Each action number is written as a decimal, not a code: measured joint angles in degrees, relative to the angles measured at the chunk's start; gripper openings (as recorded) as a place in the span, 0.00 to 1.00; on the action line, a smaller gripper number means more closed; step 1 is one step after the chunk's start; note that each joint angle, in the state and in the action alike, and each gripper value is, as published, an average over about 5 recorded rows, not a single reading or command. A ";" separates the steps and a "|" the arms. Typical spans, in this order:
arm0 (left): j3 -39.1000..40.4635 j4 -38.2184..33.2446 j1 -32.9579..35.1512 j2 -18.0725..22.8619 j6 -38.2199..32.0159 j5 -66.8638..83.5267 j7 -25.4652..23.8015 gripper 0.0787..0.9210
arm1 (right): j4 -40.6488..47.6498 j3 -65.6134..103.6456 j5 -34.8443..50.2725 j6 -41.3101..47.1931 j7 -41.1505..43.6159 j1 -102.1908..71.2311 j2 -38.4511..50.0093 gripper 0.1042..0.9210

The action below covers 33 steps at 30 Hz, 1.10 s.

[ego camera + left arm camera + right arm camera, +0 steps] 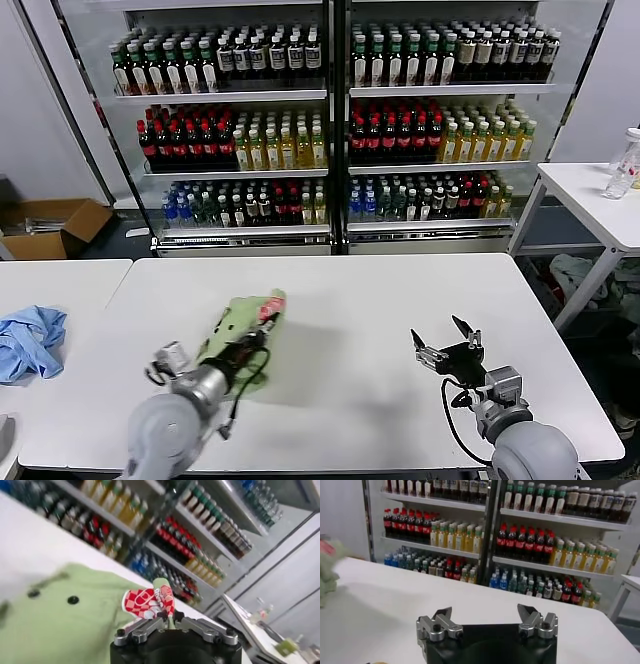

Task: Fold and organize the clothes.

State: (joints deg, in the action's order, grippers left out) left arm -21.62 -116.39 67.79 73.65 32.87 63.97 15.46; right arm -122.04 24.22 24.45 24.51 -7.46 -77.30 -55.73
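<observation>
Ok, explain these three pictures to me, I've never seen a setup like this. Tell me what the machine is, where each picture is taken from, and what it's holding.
This is a two-armed robot at a white table, facing shelves of bottled drinks. The wide picture comes from a camera on its head, looking down; the other two come from cameras on its wrists. The left end effector is shut on a pale green shirt with dark buttons and a red-and-white checkered print; the left wrist view shows that cloth pinched between its fingers. The right end effector hangs open over bare table, holding nothing. A blue cloth lies on the neighbouring table on the robot's left.
</observation>
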 measured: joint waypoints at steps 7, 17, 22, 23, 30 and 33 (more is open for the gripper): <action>6.12 7.20 -4.64 5.65 -1.01 -1.94 0.98 0.05 | 0.58 -0.20 1.08 0.01 0.06 1.31 0.45 0.88; 9.89 12.20 -8.21 8.64 -5.29 -5.19 -2.20 0.34 | 1.47 -1.28 2.72 0.09 0.24 3.62 0.88 0.88; 9.64 12.27 -8.43 8.29 -6.78 -7.33 -4.84 0.51 | 1.98 -2.87 2.76 0.31 -0.05 5.11 0.23 0.88; 9.27 12.29 -8.34 8.03 -7.04 -8.44 -5.37 0.54 | 2.07 -3.31 2.74 0.35 -0.11 5.39 0.06 0.88; 2.23 9.63 -5.15 4.42 -8.31 -16.73 -8.33 0.78 | 3.45 -7.53 3.32 1.16 -1.16 7.79 -1.97 0.88; -1.70 7.52 -2.51 2.36 -8.83 -19.46 -9.05 0.85 | 4.37 -9.84 3.93 1.71 -1.87 9.17 -3.34 0.88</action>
State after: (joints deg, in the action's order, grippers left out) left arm -23.32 -108.87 65.28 76.01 24.04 44.51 6.41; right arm -117.66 14.38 28.38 26.22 -9.33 -68.13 -59.07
